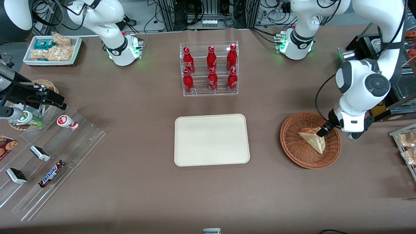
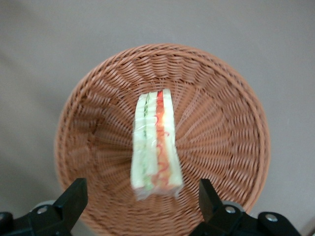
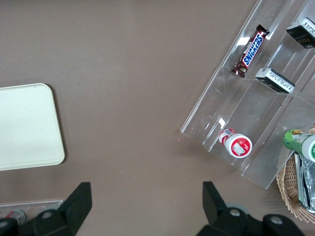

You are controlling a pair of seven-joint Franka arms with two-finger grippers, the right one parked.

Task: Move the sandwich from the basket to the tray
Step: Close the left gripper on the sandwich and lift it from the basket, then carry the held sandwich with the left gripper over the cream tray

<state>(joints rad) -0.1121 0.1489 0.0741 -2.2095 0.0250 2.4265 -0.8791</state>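
A wedge sandwich [image 1: 312,139] with pale bread and red and green filling lies in the reddish-brown wicker basket [image 1: 292,146], toward the working arm's end of the table. From the wrist, the sandwich [image 2: 155,145] shows its filled cut edge in the middle of the basket [image 2: 221,123]. My gripper [image 1: 325,129] hangs high above the sandwich's end farther from the front camera. It is open [image 2: 142,201], with both black fingers still well above the sandwich and nothing held. The cream tray [image 1: 212,139] lies bare at the table's middle, beside the basket.
A clear rack of red bottles [image 1: 209,68] stands farther from the front camera than the tray. Clear stepped shelves with snack bars [image 1: 48,156] lie toward the parked arm's end. Bagged snacks [image 1: 408,144] sit at the working arm's table edge.
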